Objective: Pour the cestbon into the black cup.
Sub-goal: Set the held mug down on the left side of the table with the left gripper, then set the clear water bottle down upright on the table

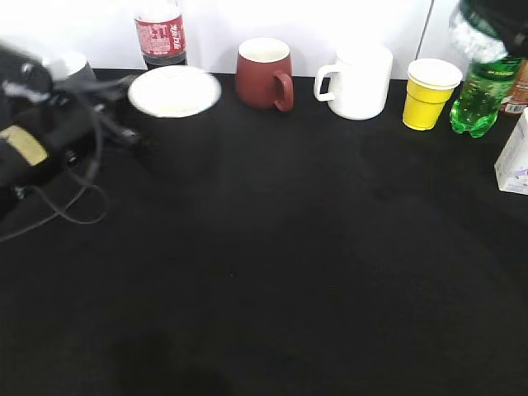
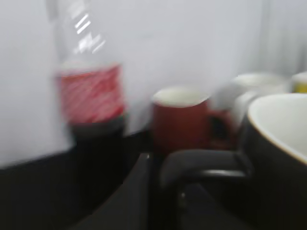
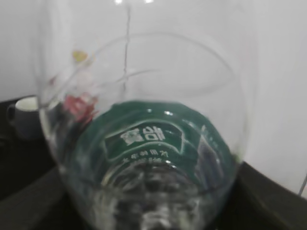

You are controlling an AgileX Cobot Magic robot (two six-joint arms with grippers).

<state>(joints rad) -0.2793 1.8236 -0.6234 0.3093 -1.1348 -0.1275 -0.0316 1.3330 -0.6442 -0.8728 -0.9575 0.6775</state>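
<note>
The black cup (image 1: 173, 91) is blurred at the back left, its white inside facing the camera. In the left wrist view its body (image 2: 278, 158) is at the right and its loop handle lies right at the jaws. My left gripper (image 1: 122, 85) (image 2: 168, 191) looks shut on that handle. The cestbon (image 1: 469, 33) is held up at the top right corner. It fills the right wrist view, clear, with a dark green label (image 3: 153, 139). My right gripper (image 1: 499, 21) is shut on it.
Along the back wall stand a cola bottle (image 1: 161, 33), a dark red mug (image 1: 264, 74), a white mug (image 1: 356, 81), a yellow paper cup (image 1: 429, 93) and a bright green soda bottle (image 1: 480, 99). A white carton (image 1: 516, 157) is at the right edge. A grey mug (image 1: 70, 66) stands behind the left arm.
</note>
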